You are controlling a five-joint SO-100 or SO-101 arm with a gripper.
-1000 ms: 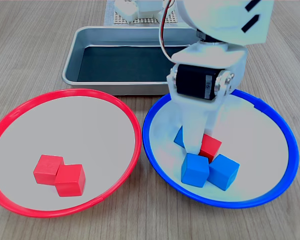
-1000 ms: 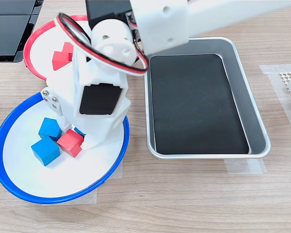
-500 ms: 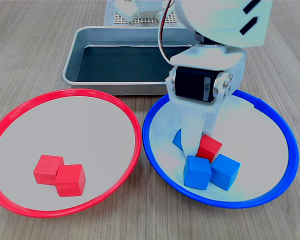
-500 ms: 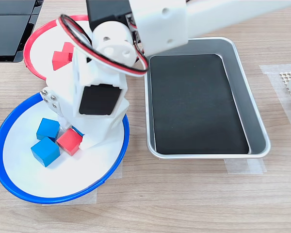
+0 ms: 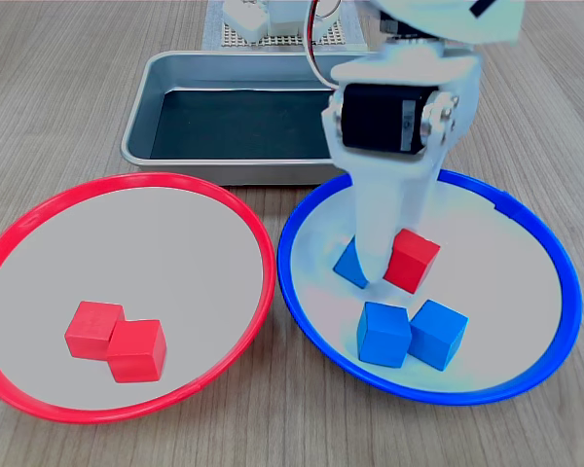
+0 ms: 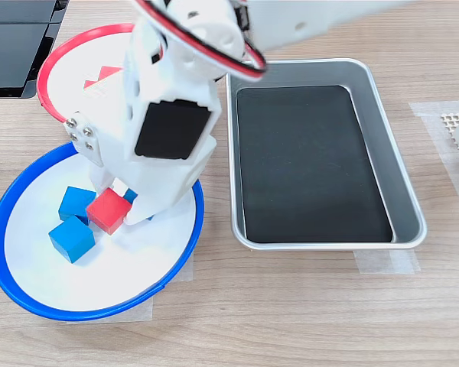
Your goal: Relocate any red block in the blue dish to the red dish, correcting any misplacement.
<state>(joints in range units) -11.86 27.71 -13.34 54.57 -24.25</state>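
Note:
My gripper [image 5: 397,263] [image 6: 116,206] is shut on the red block [image 5: 412,261] [image 6: 109,211] and holds it slightly above the floor of the blue dish [image 5: 506,272] [image 6: 138,260]. Three blue cubes stay in that dish: two side by side [image 5: 383,333] [image 5: 436,333] at its front in the first exterior view, and one [image 5: 350,263] partly behind a white finger. The red dish [image 5: 156,263] [image 6: 69,73] holds two other red cubes [image 5: 94,329] [image 5: 136,350]. In the second exterior view the arm hides most of them.
A rectangular metal tray [image 5: 141,107] [image 6: 382,115] with a dark floor stands behind both dishes in the first exterior view. The bulky white arm body [image 5: 404,107] hangs over the blue dish's back part. A white perforated base [image 5: 273,29] lies beyond the tray.
The gripper has risen with the red block, drawing it up and away from the two front blue cubes. The other cubes have stayed in place.

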